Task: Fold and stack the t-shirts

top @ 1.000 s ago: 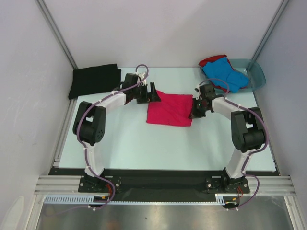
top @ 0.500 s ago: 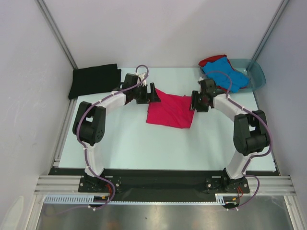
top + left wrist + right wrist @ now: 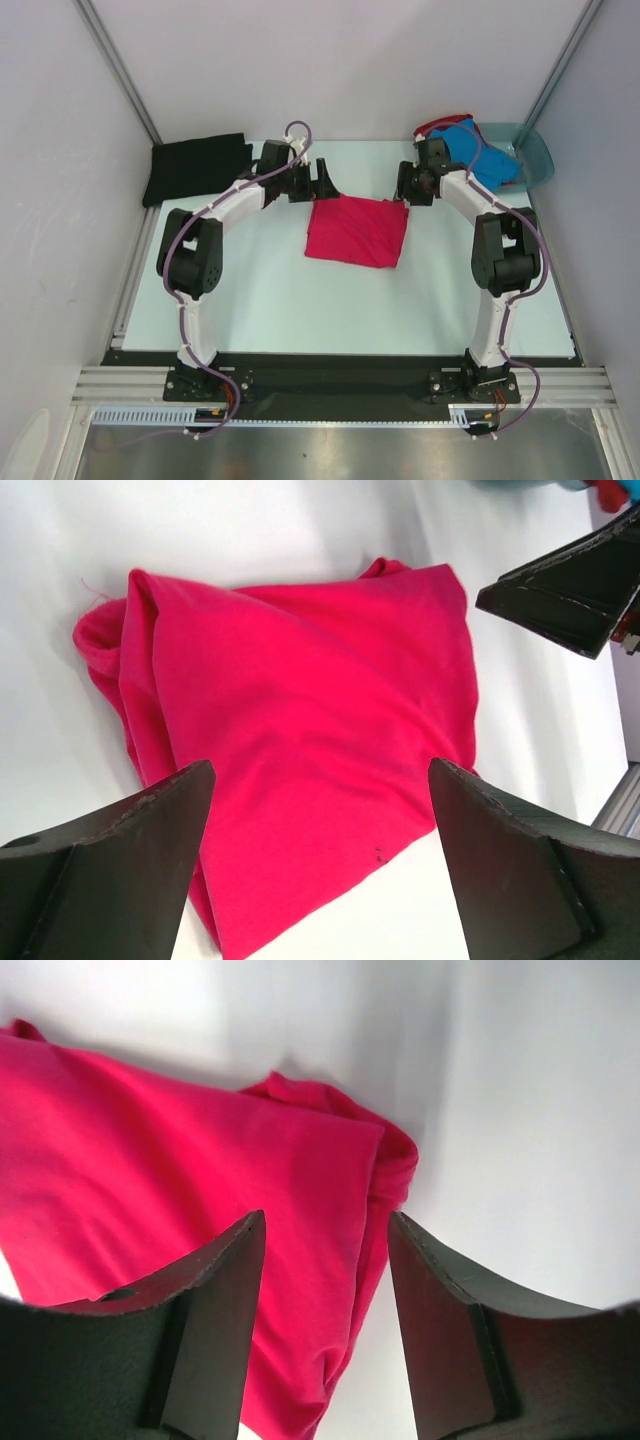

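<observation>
Soft matt cloth pink t-shirt (image 3: 355, 232), smooth matt table (image 3: 260, 290), translucent plastic basin (image 3: 541, 160)

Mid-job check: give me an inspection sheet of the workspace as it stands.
Surface: table, pale and flat.
Job's things: pink shirt folded mid-table; black shirt folded, far left; blue shirt and red shirt heaped in basin.
Clutter: only the basin, far right.
Grippers: left gripper open by pink shirt's far left corner; right gripper open by its far right corner; neither holds cloth.
Cables: purple cables looped clear of the cloth.
Surroundings: white walls, metal frame.
</observation>
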`<state>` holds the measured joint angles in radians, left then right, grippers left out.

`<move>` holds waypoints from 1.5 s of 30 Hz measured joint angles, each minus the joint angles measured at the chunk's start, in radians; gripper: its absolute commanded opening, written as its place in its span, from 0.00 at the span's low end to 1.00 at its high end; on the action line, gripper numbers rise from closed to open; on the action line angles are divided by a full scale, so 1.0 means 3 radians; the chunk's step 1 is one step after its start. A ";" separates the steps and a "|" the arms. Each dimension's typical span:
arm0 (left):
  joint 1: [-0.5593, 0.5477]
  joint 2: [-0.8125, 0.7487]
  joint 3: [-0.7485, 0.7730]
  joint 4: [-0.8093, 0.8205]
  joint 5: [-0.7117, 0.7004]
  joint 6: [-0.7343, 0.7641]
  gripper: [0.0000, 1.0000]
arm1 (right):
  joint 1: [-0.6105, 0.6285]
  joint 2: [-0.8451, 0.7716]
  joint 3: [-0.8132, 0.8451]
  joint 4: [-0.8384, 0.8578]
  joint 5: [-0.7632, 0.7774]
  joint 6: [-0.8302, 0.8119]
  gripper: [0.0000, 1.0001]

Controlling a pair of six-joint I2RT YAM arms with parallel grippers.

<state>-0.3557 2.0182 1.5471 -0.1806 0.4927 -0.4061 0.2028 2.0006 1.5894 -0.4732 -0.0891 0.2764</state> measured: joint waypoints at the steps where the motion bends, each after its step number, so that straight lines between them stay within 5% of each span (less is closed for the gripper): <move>1: 0.0000 0.0017 0.0000 -0.0014 0.0000 0.0003 0.95 | 0.0000 0.0013 -0.0009 -0.0019 -0.0005 -0.0001 0.57; 13: 0.0000 0.0050 -0.0001 -0.0056 0.0019 0.0051 0.95 | 0.0015 0.0015 -0.0126 -0.0118 -0.0127 0.0000 0.53; 22: 0.0000 0.0050 -0.0001 -0.0084 0.0025 0.0055 0.95 | 0.0019 0.0072 -0.0165 -0.0103 -0.0256 0.0005 0.14; 26: 0.0000 0.0056 -0.0001 -0.0104 0.0025 0.0065 0.95 | 0.0018 0.0231 -0.0041 -0.0107 -0.0305 0.0000 0.10; 42: 0.0000 0.0116 -0.0001 -0.0155 0.0024 0.0083 0.94 | -0.0071 0.0465 0.0512 -0.0139 -0.0187 -0.0076 0.08; 45: 0.0000 0.0131 -0.0001 -0.0156 0.0022 0.0083 0.94 | -0.0095 0.0505 0.0518 -0.0150 -0.0103 -0.0083 0.15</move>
<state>-0.3557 2.0575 1.5467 -0.2276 0.4992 -0.3813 0.1741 2.1521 1.7447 -0.5182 -0.1200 0.2516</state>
